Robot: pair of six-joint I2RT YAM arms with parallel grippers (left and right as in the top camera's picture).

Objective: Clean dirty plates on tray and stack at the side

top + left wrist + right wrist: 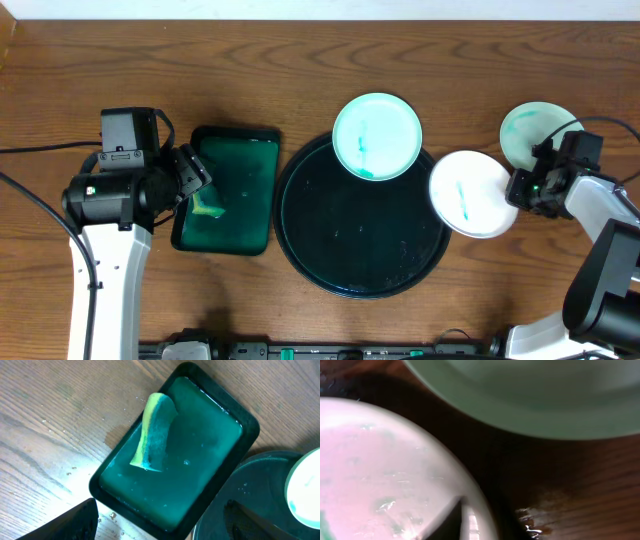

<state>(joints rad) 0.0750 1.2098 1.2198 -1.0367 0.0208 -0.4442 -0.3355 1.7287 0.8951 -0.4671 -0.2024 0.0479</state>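
Observation:
A white plate with a green streak lies over the right edge of the round dark tray. My right gripper is shut on its right rim. In the right wrist view one finger lies over the white plate. A mint plate with green smears rests on the tray's far edge. A pale green plate lies on the table at the right, also at the top of the right wrist view. My left gripper is open and empty above the sponge.
A rectangular green basin of water holds the yellow-green sponge left of the tray. In the left wrist view the basin touches the tray's rim. Water drops lie on the wooden table by the basin.

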